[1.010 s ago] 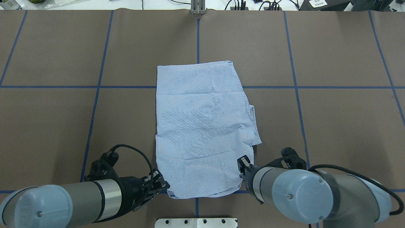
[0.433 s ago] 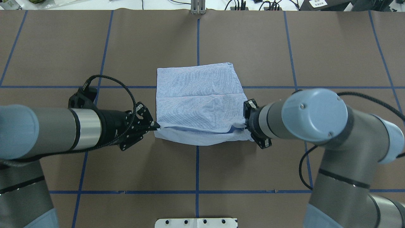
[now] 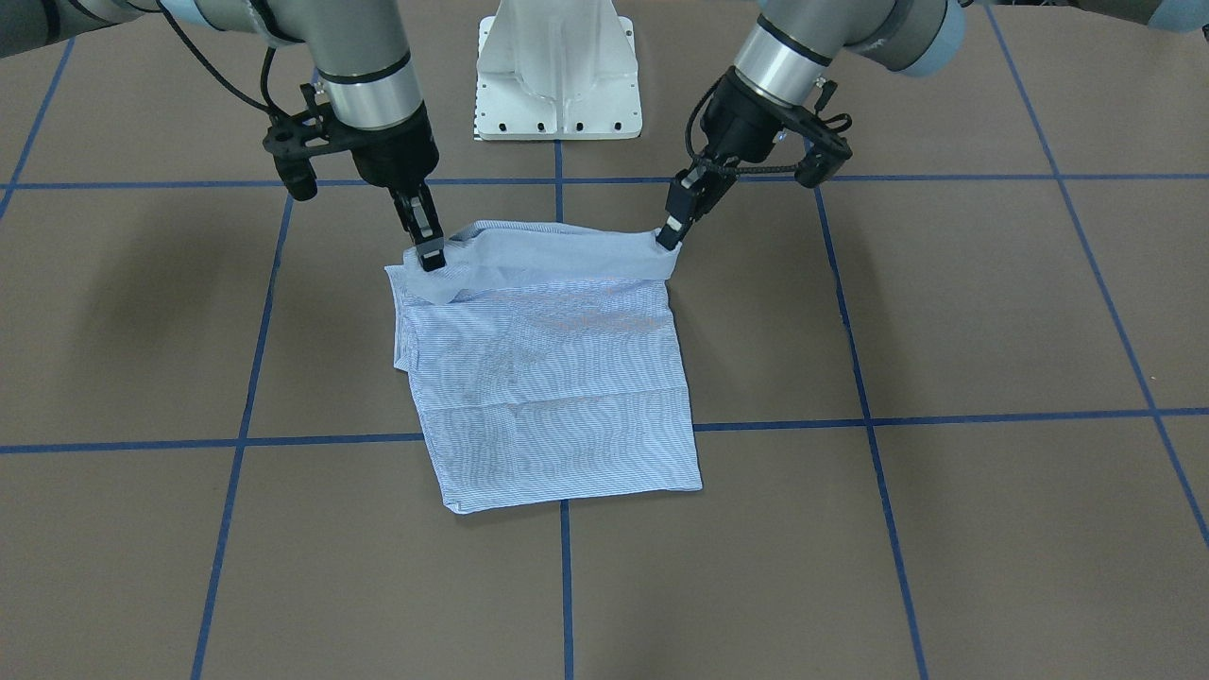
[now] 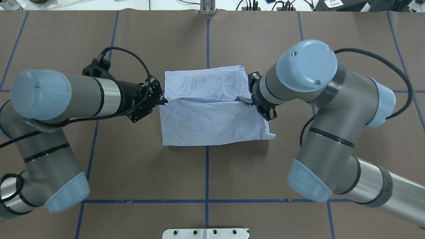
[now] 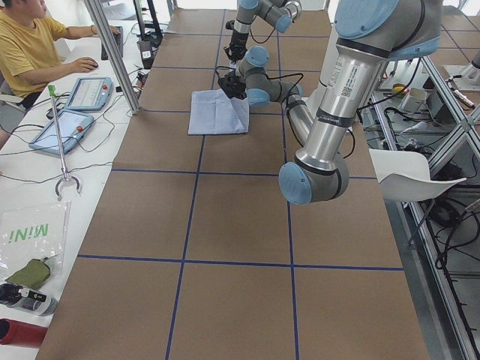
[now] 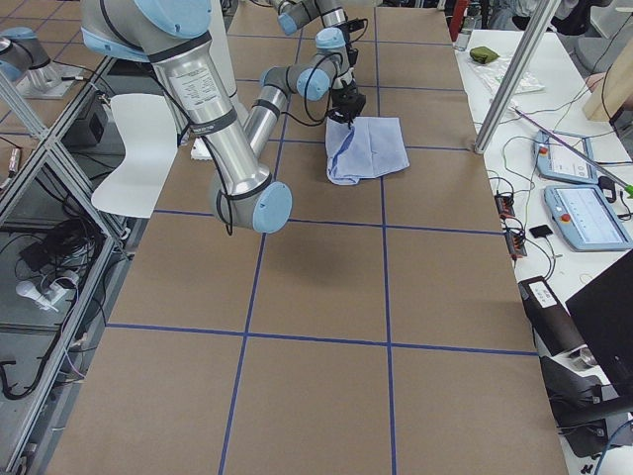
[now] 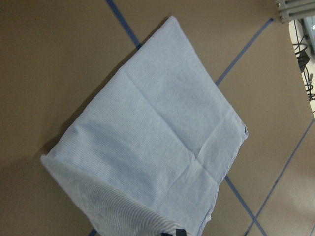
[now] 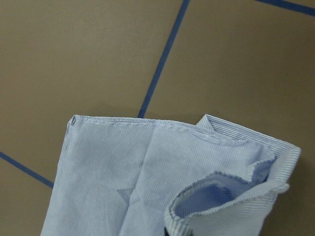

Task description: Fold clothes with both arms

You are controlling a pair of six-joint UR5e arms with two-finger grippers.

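We have the striped shirt [image 4: 199,116] half folded at the centre of the table [image 4: 132,159]. Our left gripper [image 4: 162,99] is clamped on its 9 o'clock corner and our right gripper [image 4: 250,99] on its 3 o'clock corner, with the lifted edge strung between them. The cloth looks light and limp and it sags, so we judge taut corner grips the safest.

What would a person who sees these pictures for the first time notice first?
A light blue striped shirt lies in the middle of the brown table with blue tape lines. The left arm's fingers and the right arm's fingers pinch the two ends of one shirt edge and hold it raised above the rest.
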